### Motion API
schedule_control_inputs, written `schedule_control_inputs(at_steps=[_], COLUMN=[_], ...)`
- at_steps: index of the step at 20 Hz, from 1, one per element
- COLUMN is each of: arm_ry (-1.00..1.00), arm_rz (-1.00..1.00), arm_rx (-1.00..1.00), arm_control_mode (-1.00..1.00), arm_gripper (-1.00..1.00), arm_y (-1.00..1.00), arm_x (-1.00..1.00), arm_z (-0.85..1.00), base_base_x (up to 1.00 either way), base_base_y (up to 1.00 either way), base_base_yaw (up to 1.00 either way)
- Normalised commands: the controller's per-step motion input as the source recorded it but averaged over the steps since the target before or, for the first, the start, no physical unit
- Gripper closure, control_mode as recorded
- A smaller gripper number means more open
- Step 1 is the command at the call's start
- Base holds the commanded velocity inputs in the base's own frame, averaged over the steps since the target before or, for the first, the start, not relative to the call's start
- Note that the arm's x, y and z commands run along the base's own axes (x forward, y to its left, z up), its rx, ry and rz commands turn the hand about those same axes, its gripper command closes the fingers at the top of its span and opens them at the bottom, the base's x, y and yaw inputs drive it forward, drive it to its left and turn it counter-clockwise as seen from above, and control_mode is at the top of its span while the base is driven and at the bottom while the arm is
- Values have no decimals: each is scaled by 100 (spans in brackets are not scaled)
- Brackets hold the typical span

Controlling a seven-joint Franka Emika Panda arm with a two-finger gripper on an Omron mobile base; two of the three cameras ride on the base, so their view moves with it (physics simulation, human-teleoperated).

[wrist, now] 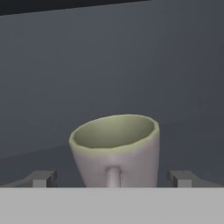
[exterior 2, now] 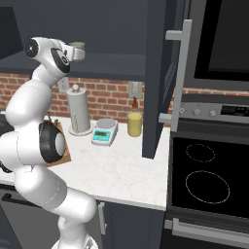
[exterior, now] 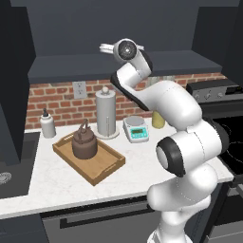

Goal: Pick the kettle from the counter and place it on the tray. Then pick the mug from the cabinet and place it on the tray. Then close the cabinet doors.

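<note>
Brown kettle (exterior: 85, 144) sits upright inside the tray (exterior: 107, 168) on the tabletop (exterior: 71, 182), so I judge the first step done. Tray lies at an angle in front of the paper-towel roll (exterior: 107, 114), with a scale (exterior: 136, 128) to its right.

Second step is in hand. The arm is raised to the cabinet (exterior: 190, 60), and the mug (wrist: 116, 148) stands on the shelf (wrist: 183, 144) inside, upright, mouth open to the top, its handle turned toward the hand camera. Not yet lifted, as far as I can judge: it rests on the shelf and nothing grips it.

Claw (wrist: 113, 178) is spread wide. In the hand view one finger (wrist: 41, 178) stands left of the mug and the other right of it, each clear of the mug wall, with the mug centred between them. Mug looks close in, at the finger tips or just past them; I cannot tell how deep it sits between the fingers. From the right base view the mug (exterior 2: 77, 50) shows just at the end of the hand.

Left to do: close on the mug, carry it down to the tray beside the kettle, then shut the doors. One door (exterior 2: 168, 78) stands swung open over the tabletop.
</note>
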Motion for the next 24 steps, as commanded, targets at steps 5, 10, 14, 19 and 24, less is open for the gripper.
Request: schedule_control_inputs(at_steps=[5,10,14,19,24], arm_ry=[-3,-4,-1,0,0], arm_rz=[0,0,0,0,0], arm_rx=[0,0,0,0,0], arm_control_mode=[-100,-100,-100,-100,-100], arm_gripper=[100,100,100,100,100], arm_y=[0,-1,0,0,0], arm_x=[0,0,0,0,0], arm_z=[0,0,0,-1,-1], base_base_x=[0,0,0,0,0], base_base_y=[0,0,0,0,0], base_base_yaw=[0,0,0,0,0])
